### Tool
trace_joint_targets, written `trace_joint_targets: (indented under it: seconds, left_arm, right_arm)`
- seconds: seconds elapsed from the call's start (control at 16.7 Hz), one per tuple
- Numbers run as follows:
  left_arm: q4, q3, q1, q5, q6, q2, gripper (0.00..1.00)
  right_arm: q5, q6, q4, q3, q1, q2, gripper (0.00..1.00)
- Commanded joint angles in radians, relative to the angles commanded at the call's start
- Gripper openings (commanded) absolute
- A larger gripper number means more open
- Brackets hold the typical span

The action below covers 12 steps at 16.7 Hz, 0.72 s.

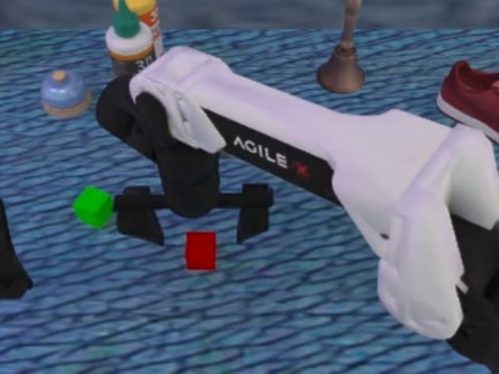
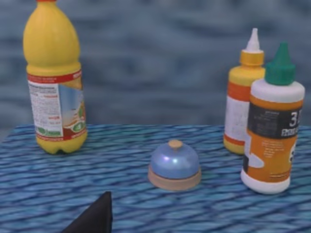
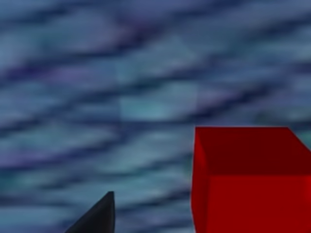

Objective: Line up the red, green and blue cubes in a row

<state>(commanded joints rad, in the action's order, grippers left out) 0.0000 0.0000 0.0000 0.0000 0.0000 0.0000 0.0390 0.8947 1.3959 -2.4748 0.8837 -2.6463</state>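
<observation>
Two glossy cubes flank the right gripper [image 1: 199, 222], its black fingers spread wide and empty: small red cube [image 1: 200, 251] just before them, bright green cube [image 1: 94, 206] just left of one finger [image 1: 140, 220]; the blue one is unseen.

A blue wave-patterned table [image 1: 312, 312] against a hazy grey-blue backdrop

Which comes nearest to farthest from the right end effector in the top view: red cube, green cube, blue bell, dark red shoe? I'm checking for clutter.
From the right end effector, open over the table:
1. Red cube, just below it.
2. Green cube, to its left.
3. Blue bell, far upper left.
4. Dark red shoe, right edge.
</observation>
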Motion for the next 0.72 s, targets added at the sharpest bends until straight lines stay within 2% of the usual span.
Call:
trace_joint_targets:
  seconds: [0.36, 0.72]
  left_arm:
    - [0.0, 0.0, 0.0, 0.0, 0.0, 0.0, 1.0]
    - [0.0, 0.0, 0.0, 0.0, 0.0, 0.0, 1.0]
  right_arm:
    - [0.0, 0.002, 0.246, -0.355, 0.006, -0.081, 1.0]
    - [0.001, 0.001, 0.31, -0.428, 0.006, -0.096, 1.0]
